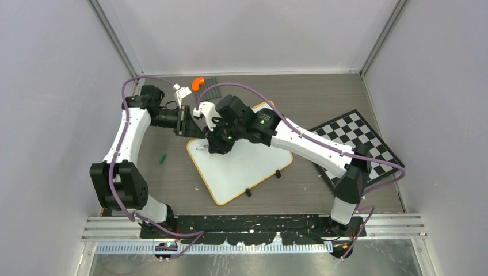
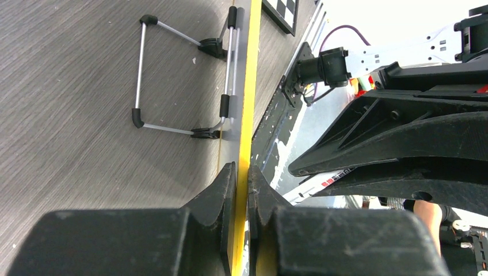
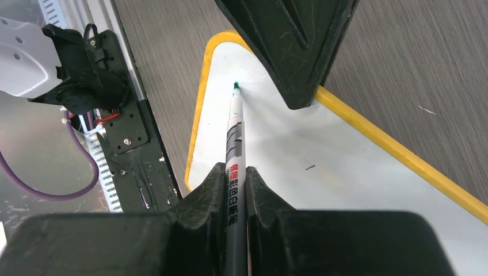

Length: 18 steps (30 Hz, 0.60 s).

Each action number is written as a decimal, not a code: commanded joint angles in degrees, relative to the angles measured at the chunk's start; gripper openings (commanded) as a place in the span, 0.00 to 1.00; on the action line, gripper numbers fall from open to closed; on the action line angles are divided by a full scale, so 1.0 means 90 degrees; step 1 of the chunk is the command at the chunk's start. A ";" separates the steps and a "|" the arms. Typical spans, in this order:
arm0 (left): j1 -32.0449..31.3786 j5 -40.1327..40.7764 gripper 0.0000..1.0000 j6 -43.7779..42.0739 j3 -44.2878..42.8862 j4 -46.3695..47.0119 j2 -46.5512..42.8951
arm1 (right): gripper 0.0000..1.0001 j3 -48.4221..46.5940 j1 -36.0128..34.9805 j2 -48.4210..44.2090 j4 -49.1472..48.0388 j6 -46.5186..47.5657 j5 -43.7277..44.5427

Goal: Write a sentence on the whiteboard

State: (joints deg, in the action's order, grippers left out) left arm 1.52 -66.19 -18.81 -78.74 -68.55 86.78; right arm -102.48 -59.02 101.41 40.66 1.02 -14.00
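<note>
Your whiteboard sits mid-table; it looks light, stiff and apt to slide, so its thin edge is the place to pinch, where your left gripper is clamped. Your right gripper clenches the green-tipped marker, tip at the board's corner.

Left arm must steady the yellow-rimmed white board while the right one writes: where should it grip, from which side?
Its thin yellow rim on the far-left edge, approached from the left, clear of the green-tipped marker. The rectangular white board is flat and thin, so the fingers of the left gripper close across its thickness, as they do now.
</note>
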 commanded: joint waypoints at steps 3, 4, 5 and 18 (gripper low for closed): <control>-0.0014 0.0020 0.00 -0.0031 -0.0090 -0.0043 -0.0141 | 0.00 0.0267 -0.0026 -0.0179 -0.0263 0.0085 0.0132; -0.0013 0.0019 0.00 -0.0036 -0.0092 -0.0045 -0.0135 | 0.00 0.0329 -0.0020 -0.0199 -0.0272 0.0079 0.0114; -0.0013 0.0021 0.00 -0.0037 -0.0093 -0.0042 -0.0140 | 0.00 0.0374 -0.0026 -0.0216 -0.0281 0.0060 0.0097; -0.0012 0.0042 0.00 -0.0036 -0.0070 -0.0032 -0.0137 | 0.00 0.0803 -0.0033 -0.0442 -0.0329 -0.0069 -0.0102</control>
State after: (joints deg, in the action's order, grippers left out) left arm 1.52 -65.63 -19.73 -78.74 -68.05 86.78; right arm -95.35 -59.51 100.18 40.10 0.73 -15.81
